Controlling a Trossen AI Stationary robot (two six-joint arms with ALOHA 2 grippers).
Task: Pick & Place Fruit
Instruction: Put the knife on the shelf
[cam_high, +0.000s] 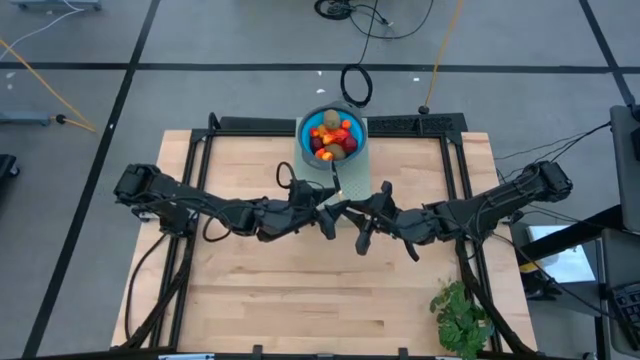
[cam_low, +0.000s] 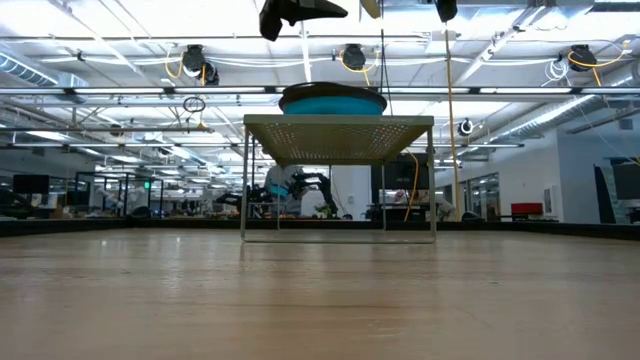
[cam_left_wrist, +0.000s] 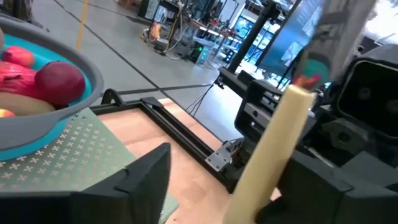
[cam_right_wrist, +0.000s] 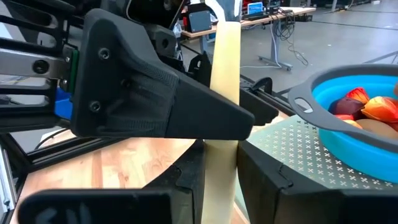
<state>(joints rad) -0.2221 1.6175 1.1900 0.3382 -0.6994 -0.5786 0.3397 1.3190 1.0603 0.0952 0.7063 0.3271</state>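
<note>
Resting heaped in the blue bowl (cam_high: 306, 131), the fruit (cam_high: 333, 138) shows no common long axis. Bowl sits on a perforated stand (cam_low: 338, 136) at the bench's (cam_high: 280, 310) far edge; bench in front of the stand lies free. Both arms reach inward, meeting just before the bowl. Right gripper (cam_right_wrist: 219, 163) fingers clamp the upright cream knife (cam_right_wrist: 222, 106). Left gripper (cam_left_wrist: 211, 186) fingers stand parted either side of the knife.

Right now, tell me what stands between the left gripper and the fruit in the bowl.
Nothing visible blocks the way. The left gripper hovers just in front of the blue bowl, whose fruit lies uncovered. The cream knife held by the right gripper stands between the left gripper's open fingers.
</note>
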